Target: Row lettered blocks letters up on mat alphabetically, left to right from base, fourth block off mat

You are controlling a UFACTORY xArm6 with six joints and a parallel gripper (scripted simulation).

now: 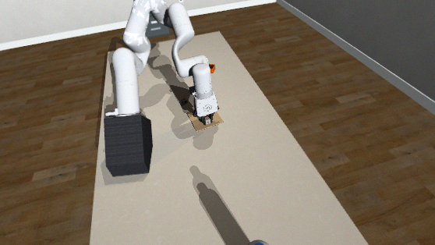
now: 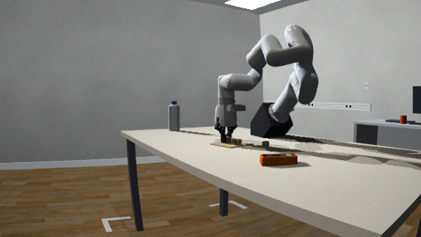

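Note:
A thin tan mat (image 1: 203, 124) lies on the table in front of the arm; it also shows in the exterior view (image 2: 231, 144). My gripper (image 1: 206, 118) points straight down over the mat and is shut on a small block (image 1: 207, 122) at mat level; in the exterior view the gripper (image 2: 227, 138) stands at the left end of the mat. Two more blocks (image 2: 237, 142) sit on the mat to its right in that view. A fourth block (image 2: 265, 144) stands off the mat on the table, also seen in the top view (image 1: 183, 102). No letters are readable.
An orange box (image 2: 278, 159) lies on the table toward the near side in the exterior view and shows behind the wrist in the top view (image 1: 212, 69). A grey bottle (image 2: 173, 117) stands at the table's far end. The arm's dark base (image 1: 128, 144) sits at the table's edge.

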